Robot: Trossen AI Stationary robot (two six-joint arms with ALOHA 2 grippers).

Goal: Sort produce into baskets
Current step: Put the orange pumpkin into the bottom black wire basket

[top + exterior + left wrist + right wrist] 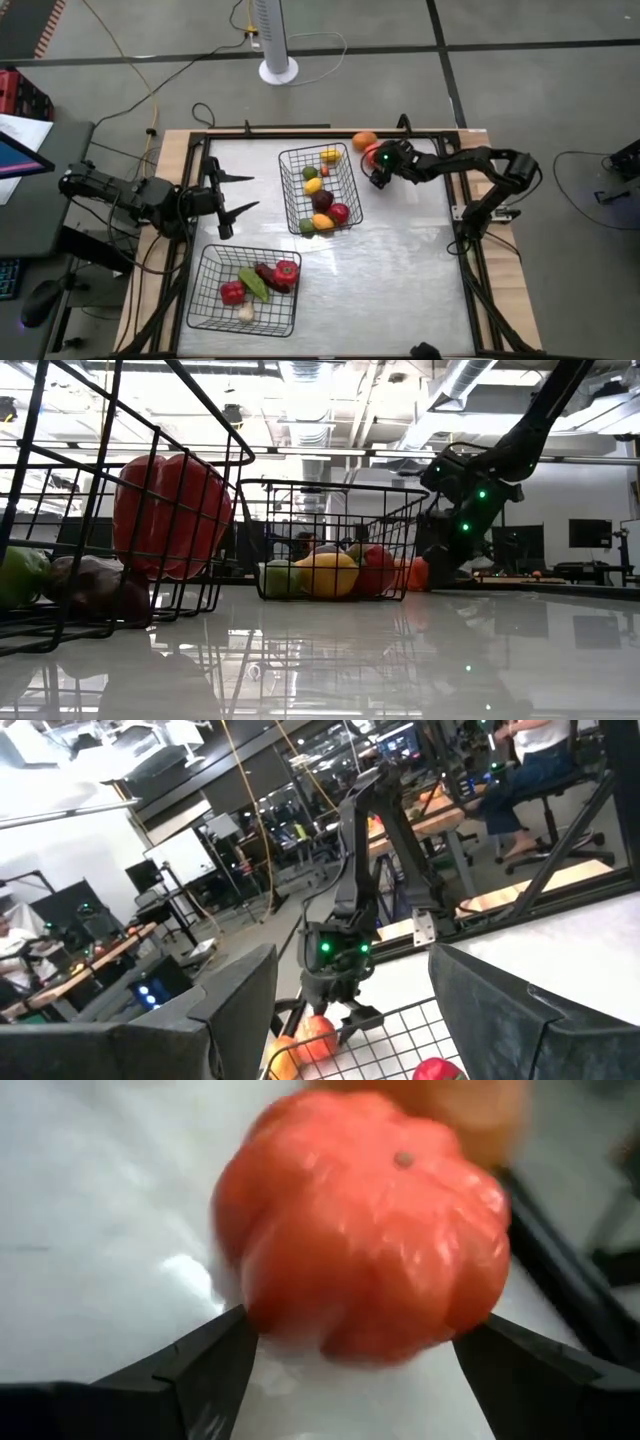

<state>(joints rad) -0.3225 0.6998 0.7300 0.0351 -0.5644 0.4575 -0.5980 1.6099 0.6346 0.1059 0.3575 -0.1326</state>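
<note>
The left hand [232, 193] waits with fingers apart at the bench's [400, 270] left edge, well away from the work. Right of the far basket [347, 180], the right hand [378, 170], fingers spread, straddles a round red tomato [365, 1265] without clamping it. An orange [364, 141] sits just behind, near the bench frame; open bench lies in front.

The two baskets, one [320, 188] and the other [243, 290], are showing a black wire grid pattern. The desk [400, 270] is looking glossy white with a pale wood edge. A red ribbed tomato [365, 1240] is shining between the dark fingers of the right end effector [376, 170], and an orange fruit [364, 141] is lying beside it. Green lights are glowing on that dark arm [480, 493].
</note>
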